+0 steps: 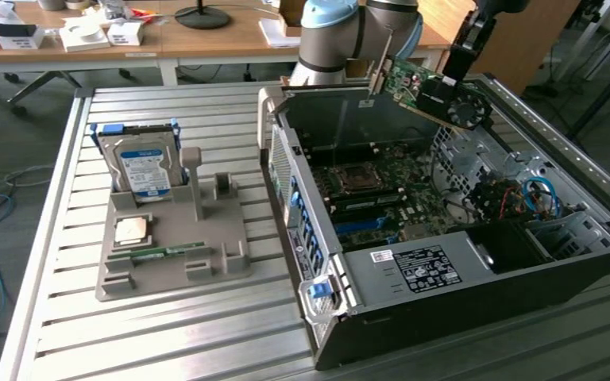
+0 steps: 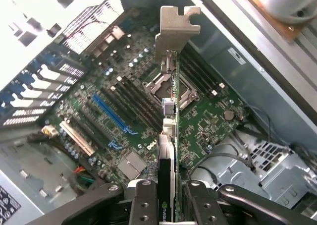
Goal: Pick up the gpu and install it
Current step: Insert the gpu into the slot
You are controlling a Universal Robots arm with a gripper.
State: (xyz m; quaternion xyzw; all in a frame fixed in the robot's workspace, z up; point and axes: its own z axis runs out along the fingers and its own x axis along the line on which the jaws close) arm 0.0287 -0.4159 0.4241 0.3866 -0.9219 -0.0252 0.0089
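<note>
A metal table point(image 1: 156, 341) of long silver slats fills most of the exterior view, the slats running from the frame's left to its right. Two things rest directly on it. A grey moulded holder point(image 1: 220, 266) lies flat left of centre, with bare slats all round it. An open dark computer case point(image 1: 422, 329) lies on its side right of centre, near the holder but apart from it, reaching from upper middle to lower right.

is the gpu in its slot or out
Out: the green card with grey metal bracket hangs tilted in the black claw above the green motherboard.
</note>
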